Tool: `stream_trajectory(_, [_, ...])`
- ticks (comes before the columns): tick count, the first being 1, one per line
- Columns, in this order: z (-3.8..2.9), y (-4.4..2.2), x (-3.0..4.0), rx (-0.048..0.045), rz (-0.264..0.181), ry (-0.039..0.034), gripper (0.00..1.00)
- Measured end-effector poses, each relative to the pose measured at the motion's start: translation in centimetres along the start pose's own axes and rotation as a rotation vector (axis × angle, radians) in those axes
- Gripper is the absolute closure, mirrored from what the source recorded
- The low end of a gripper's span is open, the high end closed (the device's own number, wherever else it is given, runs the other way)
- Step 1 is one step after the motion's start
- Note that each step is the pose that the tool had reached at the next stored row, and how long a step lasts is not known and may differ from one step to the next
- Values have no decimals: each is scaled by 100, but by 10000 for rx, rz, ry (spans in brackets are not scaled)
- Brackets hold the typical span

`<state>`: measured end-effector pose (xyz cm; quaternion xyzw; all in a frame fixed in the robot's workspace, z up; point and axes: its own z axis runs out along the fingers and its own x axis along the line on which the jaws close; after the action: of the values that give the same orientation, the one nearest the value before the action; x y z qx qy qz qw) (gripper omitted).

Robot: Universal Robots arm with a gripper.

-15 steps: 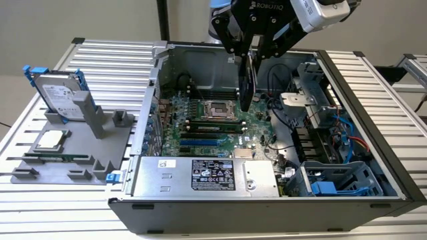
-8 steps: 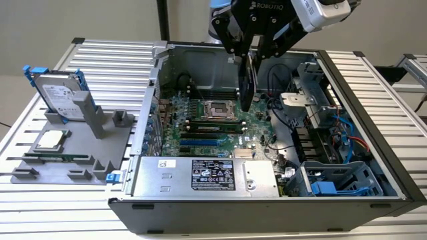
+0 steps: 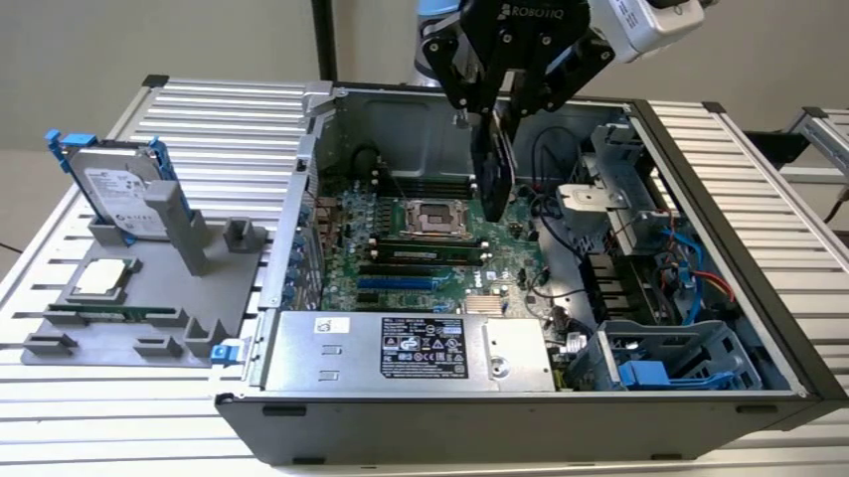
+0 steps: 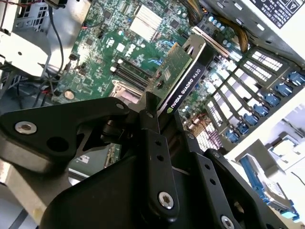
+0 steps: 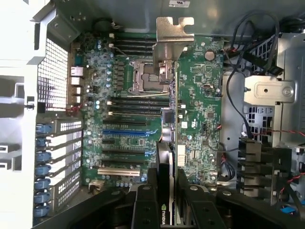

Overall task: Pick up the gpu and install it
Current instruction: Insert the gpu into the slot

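While held over the mobo (image 3: 398, 253) in the open case (image 3: 531, 432), gpu (image 3: 494, 174) sits clamped btwn jaws.

The gpu (image 3: 494, 167) hangs upright, edge-on; held above the motherboard (image 3: 398, 260).

The gripper (image 3: 494, 111) hangs over the open computer case (image 3: 531, 432), fingers clamped on the gpu (image 3: 494, 174); the card hangs upright and edge-on over the green motherboard (image 3: 412, 248); a silver power supply (image 3: 398, 348) fills the case's near end; at the exterior view's left, a blue-framed hard drive (image 3: 117, 194) stands in a grey fixture (image 3: 199, 288) on the slatted table (image 3: 133, 417).
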<state>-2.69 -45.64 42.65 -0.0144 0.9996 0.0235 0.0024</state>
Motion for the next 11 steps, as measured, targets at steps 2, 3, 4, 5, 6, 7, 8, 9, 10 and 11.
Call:
stream_trajectory(2, [0,0,0,-1,-185,9,100])
stream_trajectory(3, [0,0,0,-1,-269,13,100])
stream_trajectory(4, [0,0,0,-2,-349,16,100])
stream_trajectory(5, [0,0,0,-2,-403,19,100])
stream_trajectory(6, [0,0,0,-3,-451,21,100])
stream_trajectory(7, [0,0,0,-2,-500,24,100])
stream_trajectory(8, [0,0,0,-3,-549,26,100])
stream_trajectory(9, [0,0,0,-3,-596,28,100])
stream_trajectory(10, [0,0,0,-3,-644,31,100])
stream_trajectory(11, [0,0,0,-3,-692,33,100])
